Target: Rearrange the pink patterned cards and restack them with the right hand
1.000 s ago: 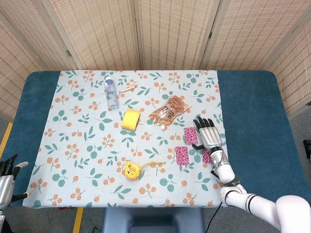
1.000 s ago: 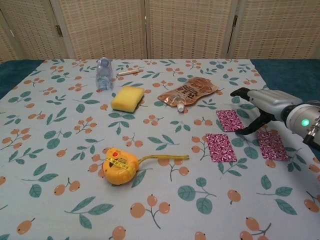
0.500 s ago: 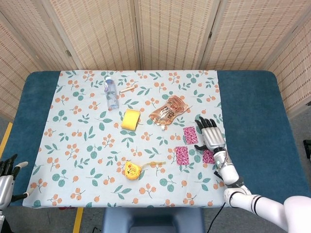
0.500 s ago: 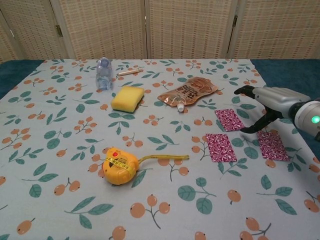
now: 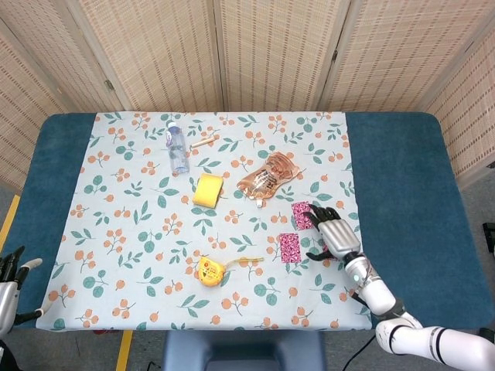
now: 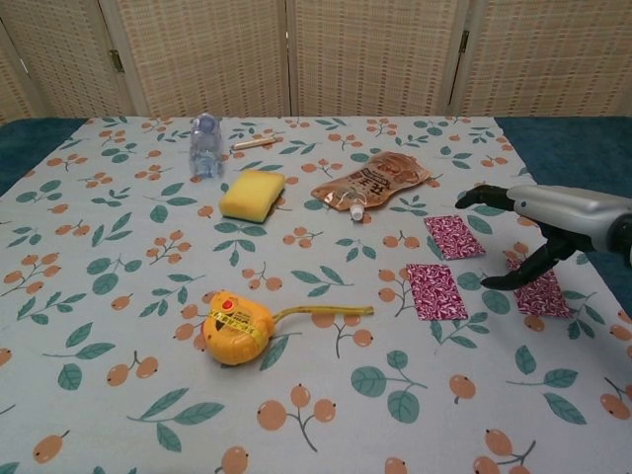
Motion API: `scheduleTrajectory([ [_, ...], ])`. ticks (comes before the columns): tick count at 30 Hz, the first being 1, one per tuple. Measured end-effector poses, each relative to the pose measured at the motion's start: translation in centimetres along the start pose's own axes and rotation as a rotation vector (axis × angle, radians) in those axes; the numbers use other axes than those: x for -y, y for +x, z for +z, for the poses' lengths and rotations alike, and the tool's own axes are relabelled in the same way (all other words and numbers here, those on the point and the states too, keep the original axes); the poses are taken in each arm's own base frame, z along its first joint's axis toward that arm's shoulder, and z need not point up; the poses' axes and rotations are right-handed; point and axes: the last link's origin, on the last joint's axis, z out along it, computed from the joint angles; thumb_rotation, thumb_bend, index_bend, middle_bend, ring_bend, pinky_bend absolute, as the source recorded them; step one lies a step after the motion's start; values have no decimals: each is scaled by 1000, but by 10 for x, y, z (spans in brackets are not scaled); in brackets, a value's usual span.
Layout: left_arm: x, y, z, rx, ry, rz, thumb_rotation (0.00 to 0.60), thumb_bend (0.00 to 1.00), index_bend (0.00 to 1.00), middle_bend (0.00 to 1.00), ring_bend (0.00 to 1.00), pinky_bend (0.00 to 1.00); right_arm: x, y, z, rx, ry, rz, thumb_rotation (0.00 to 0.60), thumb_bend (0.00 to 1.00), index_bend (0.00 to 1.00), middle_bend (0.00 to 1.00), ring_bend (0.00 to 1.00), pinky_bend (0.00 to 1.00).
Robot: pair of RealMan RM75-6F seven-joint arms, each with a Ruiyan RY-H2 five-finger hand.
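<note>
- Now, starting far left: your left hand [image 5: 9, 282] sits low by the table's near-left corner, off the cloth [image 5: 139, 232], fingers spread and holding nothing; only the head view shows it
- Toward the back left of the cloth a bottle [image 5: 176, 147] lies on its side, with a small stick [image 5: 203, 141] just to its right
- Next comes a yellow sponge [image 5: 208, 189], lying flat on the cloth in front of the bottle and stick
- Nearer the front edge you have an orange tape measure [image 6: 235, 327], its yellow tape [image 6: 326, 315] pulled out a short way to the right
- Right of the sponge lies a brown pouch [image 6: 371, 182], its spout pointing toward the near side
- Then the cards: one pink card [image 6: 435, 290] lies flat right of the tape's end; a second card [image 6: 453, 237] lies behind it and slightly to the right, near the pouch; the two are apart
- A third card [image 6: 540, 293] lies furthest right, partly under your right hand [image 6: 553, 222]
- Your right hand hangs palm-down over that third card, fingers apart and reaching toward the second card; its thumb [image 6: 528, 269] angles down to the third card's left edge, though you cannot tell whether it touches
- That hand grips nothing, and all three cards lie separately on the cloth, not stacked
</note>
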Motion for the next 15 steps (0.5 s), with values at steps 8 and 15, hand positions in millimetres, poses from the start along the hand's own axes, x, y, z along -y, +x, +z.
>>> scheduleTrajectory([
  [8, 3, 2, -6, 0, 5, -8, 600, 192, 258, 0, 13, 0, 11, -14, -11, 96, 37, -10, 472, 254, 155, 0, 0, 0],
  [15, 5, 0, -6, 8, 11, -9, 600, 192, 259, 0, 13, 0, 20, -16, -3, 95, 40, -34, 473, 254, 155, 0, 0, 0],
])
